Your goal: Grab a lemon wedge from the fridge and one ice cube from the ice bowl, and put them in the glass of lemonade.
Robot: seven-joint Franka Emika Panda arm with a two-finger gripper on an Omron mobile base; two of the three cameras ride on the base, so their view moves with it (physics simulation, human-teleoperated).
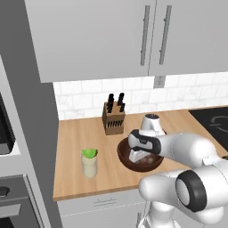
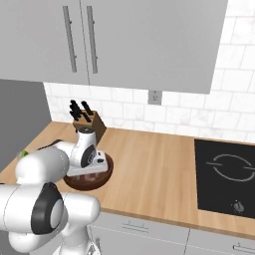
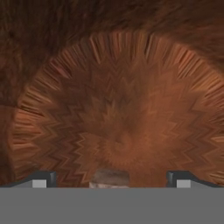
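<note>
Down inside the ice bowl (image 1: 126,159) the gripper (image 3: 111,180) hangs with its fingers (image 3: 43,179) spread wide, an ice cube (image 3: 110,178) lying between them, ungripped. Near the wooden counter's (image 1: 75,133) front-left corner stands the glass of lemonade (image 1: 89,166), the lemon wedge (image 1: 90,153) on top. By the tiled back wall sits a knife block (image 1: 113,117).

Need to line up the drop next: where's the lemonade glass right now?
In the left base view, the glass of lemonade stands on the wooden counter, left of the ice bowl, a lemon wedge on top.
</note>
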